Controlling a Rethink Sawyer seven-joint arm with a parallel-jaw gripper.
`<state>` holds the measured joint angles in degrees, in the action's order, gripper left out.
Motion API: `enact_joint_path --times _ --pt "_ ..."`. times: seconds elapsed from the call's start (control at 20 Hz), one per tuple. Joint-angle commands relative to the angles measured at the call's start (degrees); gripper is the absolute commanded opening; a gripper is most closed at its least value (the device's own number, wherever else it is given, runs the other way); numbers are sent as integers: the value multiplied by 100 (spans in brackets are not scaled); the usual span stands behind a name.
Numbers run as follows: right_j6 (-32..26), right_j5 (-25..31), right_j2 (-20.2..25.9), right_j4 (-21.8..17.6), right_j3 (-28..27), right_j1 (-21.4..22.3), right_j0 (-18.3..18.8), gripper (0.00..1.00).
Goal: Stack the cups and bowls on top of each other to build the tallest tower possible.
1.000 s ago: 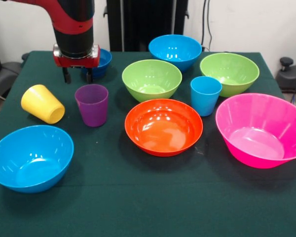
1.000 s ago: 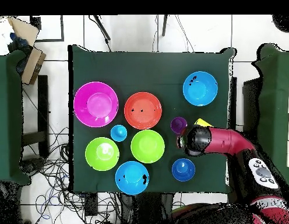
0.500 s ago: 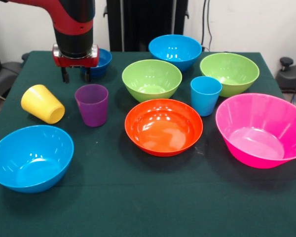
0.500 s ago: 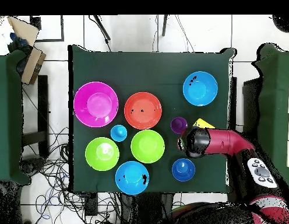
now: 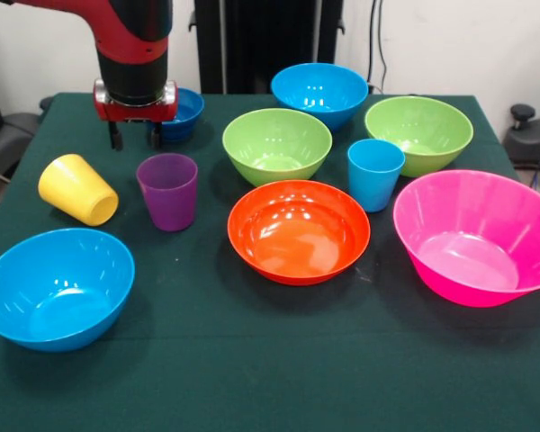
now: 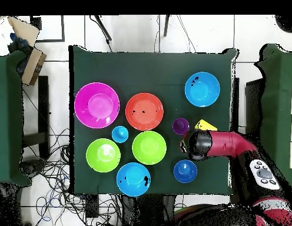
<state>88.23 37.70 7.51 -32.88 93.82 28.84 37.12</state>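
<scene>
Bright even light, glare on bowls point(image 5: 299, 230)

Gripper point(image 5: 132, 137): upper left, fingers apart, above surface point(image 5: 252, 360).
Purple cup point(image 5: 167, 191): upright, just below gripper.
Yellow cup point(image 5: 77, 189): tipped, left.
Pink bowl point(image 5: 477, 236): right.

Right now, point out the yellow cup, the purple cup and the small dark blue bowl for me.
yellow cup point(image 5: 77, 189), front view, on its tilted side wall.
purple cup point(image 5: 168, 196), front view, on its outer wall below the rim.
small dark blue bowl point(image 5: 186, 110), front view, on the rim part right of the arm.
</scene>
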Motion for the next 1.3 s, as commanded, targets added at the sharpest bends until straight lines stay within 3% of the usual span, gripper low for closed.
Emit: enact_joint_path --times 0.05,1.3 --pt "-407 -478 369 -512 -67 -253 4 100" --pt "-369 -742 420 -763 -134 -530 145 100"
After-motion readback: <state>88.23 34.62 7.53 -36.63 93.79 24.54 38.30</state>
